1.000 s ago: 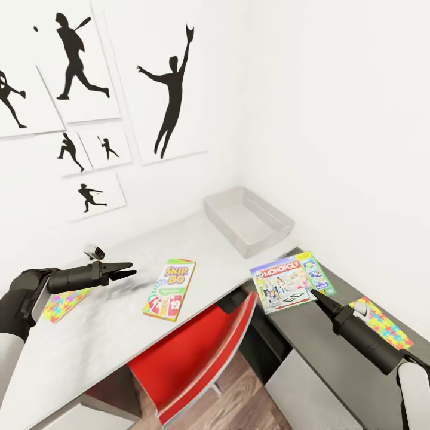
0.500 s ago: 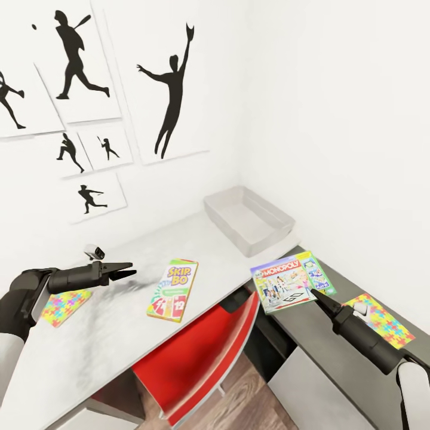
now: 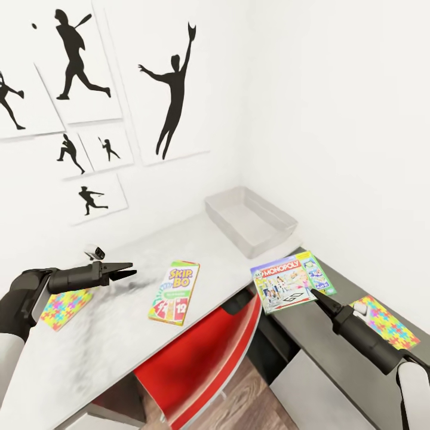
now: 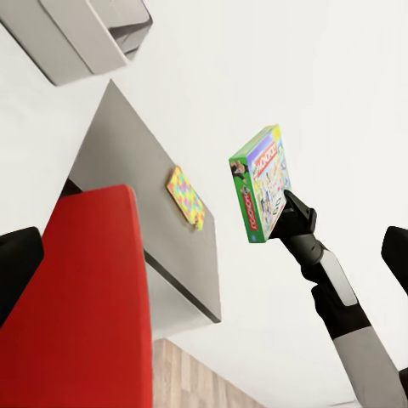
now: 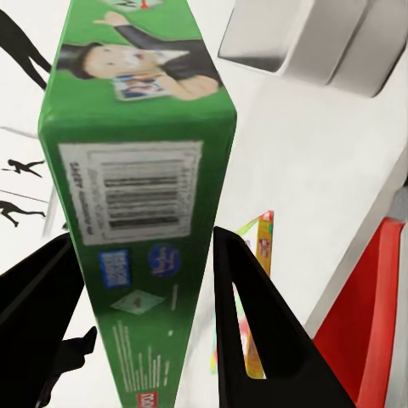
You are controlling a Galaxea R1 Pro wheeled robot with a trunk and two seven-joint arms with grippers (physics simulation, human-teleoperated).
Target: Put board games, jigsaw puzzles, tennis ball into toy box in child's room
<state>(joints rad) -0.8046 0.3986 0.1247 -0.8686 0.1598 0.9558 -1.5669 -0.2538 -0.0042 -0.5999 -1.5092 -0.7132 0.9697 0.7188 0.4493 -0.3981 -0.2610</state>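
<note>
Right claw (image 3: 315, 294) pinches the Monopoly box (image 3: 291, 280) above the dark unit (image 3: 334, 352); left claw (image 3: 126, 270) spread.

Brightness: high and even – white walls (image 3: 334, 119) close to blown out, corner seam barely readable.
Light source: diffuse, from above; no lamp or window in view.
Shadows: soft grey patch on the table (image 3: 113, 334) beneath the left gripper (image 3: 126, 270); darker shade under the desk edge by the red chair (image 3: 197, 358).
Glare: mottled sheen across the table top, none harsh.
Sharpness: head view crisp – silhouette pictures (image 3: 173, 95) and Monopoly box (image 3: 291, 281) lettering legible.
Close range: box side (image 5: 136, 255) in the right wrist view slightly soft.
Distortion: wide-angle lean of the wall pictures and the toy box (image 3: 251, 220) toward the edges.
</note>
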